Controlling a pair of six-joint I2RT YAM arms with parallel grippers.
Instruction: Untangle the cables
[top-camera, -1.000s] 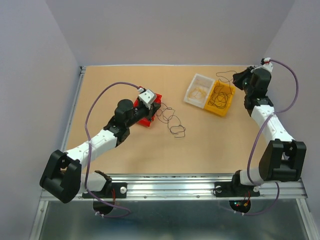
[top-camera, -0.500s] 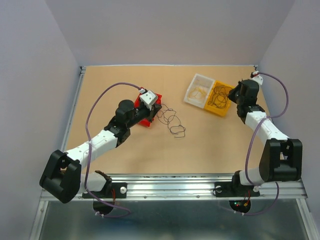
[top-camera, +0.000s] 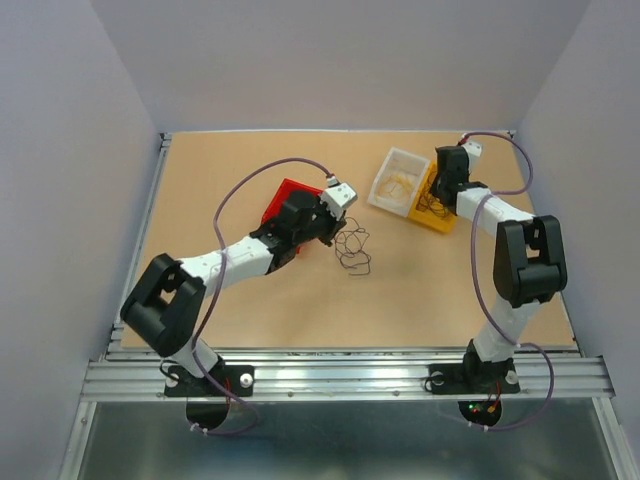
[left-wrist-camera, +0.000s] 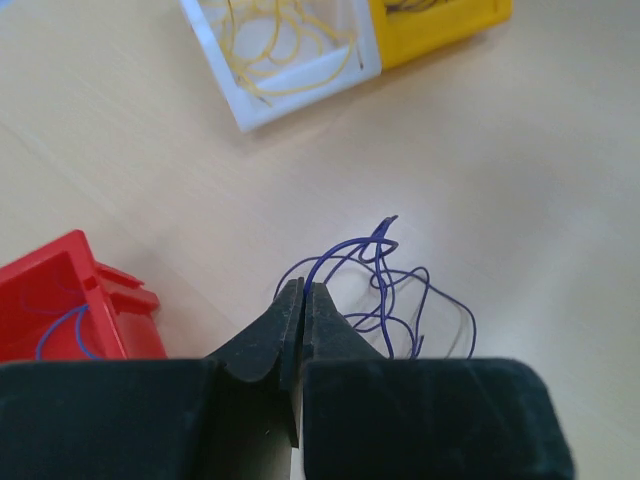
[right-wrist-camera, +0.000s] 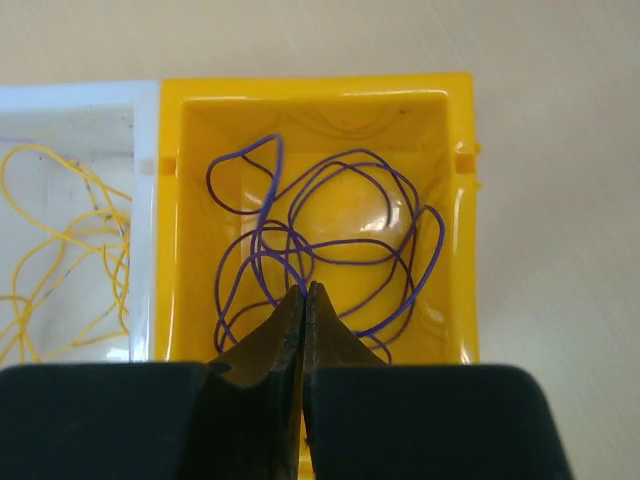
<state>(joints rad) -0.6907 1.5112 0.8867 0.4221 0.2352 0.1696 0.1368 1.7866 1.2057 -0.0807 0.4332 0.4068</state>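
Observation:
A loose clump of blue-purple and dark cables lies on the table right of the red bin. My left gripper is at the clump's left edge. In the left wrist view it is shut on a blue-purple strand, and the rest of the clump spreads just beyond it. My right gripper is low over the yellow bin. In the right wrist view it is shut, and a purple strand of the coil in the bin runs into its tip.
A white bin with yellow cables adjoins the yellow bin's left side. The red bin holds a blue strand. Grey walls surround the table on three sides.
My left arm swung right from the red bin to the clump on the table. My right gripper moved left and down from the table's far right edge into the yellow bin.

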